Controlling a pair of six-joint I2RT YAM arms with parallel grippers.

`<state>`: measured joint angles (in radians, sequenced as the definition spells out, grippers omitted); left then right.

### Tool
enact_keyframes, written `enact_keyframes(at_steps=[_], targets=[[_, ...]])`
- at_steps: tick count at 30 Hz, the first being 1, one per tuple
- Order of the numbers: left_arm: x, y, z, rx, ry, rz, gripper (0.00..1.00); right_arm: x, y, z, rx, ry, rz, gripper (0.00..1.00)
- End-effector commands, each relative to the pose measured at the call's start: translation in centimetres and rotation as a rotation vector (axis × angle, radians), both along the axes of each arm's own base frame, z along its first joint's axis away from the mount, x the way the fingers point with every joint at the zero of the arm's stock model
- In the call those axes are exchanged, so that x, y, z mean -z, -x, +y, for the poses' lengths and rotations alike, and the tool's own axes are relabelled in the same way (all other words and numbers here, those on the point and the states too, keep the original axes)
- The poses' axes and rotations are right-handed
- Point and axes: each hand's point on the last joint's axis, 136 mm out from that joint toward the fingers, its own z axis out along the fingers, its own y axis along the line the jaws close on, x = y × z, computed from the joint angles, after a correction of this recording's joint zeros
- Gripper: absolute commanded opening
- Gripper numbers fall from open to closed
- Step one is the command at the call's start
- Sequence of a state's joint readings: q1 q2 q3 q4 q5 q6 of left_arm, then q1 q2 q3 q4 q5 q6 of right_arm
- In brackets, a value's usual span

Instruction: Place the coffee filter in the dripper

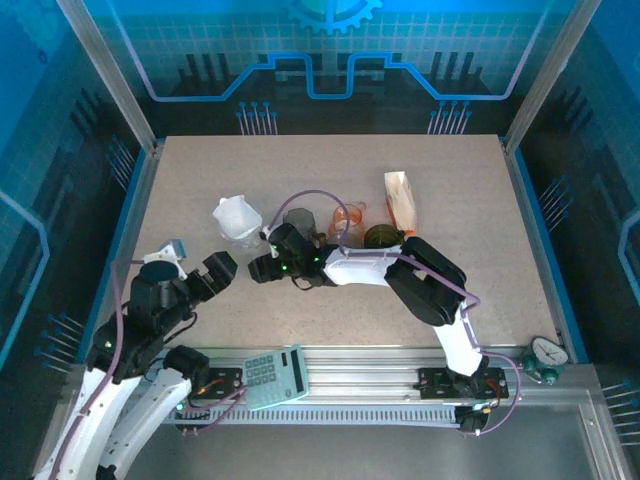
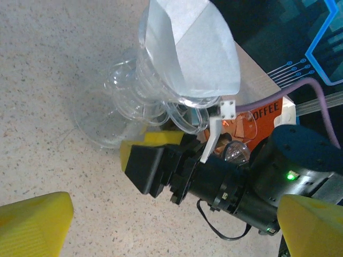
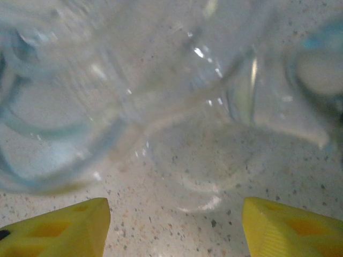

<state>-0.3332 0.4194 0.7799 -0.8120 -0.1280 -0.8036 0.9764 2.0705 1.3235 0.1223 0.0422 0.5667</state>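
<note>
Centrally, the white coffee filter (image 2: 187,48) sits as a folded cone in the mouth of the clear dripper (image 2: 131,107), its upper edge rising well above the rim; the dripper stands on the speckled counter (image 1: 450,170), left of centre. Just beside the dripper's base, the right hand (image 1: 262,262) points towards it, its yellow fingertips (image 3: 59,227) spread apart on either side of the clear base and gripping nothing. Nearer the front-left, the left hand (image 1: 208,275) is spread wide and empty, apart from the dripper. Behind the right arm lies an orange coffee packet (image 1: 402,200); a calculator (image 1: 275,378) rests on the front rail.
</note>
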Motion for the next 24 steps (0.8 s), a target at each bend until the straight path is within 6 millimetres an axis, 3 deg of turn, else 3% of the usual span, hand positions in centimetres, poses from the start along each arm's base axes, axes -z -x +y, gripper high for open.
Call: enact_keyframes(at_steps=[1,12,18,24], targets=[[-1.9,-0.1,0.8,-0.018,-0.045,-0.048,0.99,-1.6,0.9,-0.3,0.010,-0.029,-0.005,0.68],[-3.5,-0.5,1.3,-0.030,-0.085,-0.096,0.99,-3.8,2.9,-4.0,0.045,-0.025,-0.020,0.71],[-2.7,-1.3,-0.1,0.033,-0.080,-0.069,0.99,-7.2,4.5,-7.8,0.061,-0.031,-0.058,0.70],[-1.0,-2.2,-3.3,0.178,0.003,-0.073,0.99,-9.9,3.6,-12.7,0.068,0.122,-0.066,0.69]])
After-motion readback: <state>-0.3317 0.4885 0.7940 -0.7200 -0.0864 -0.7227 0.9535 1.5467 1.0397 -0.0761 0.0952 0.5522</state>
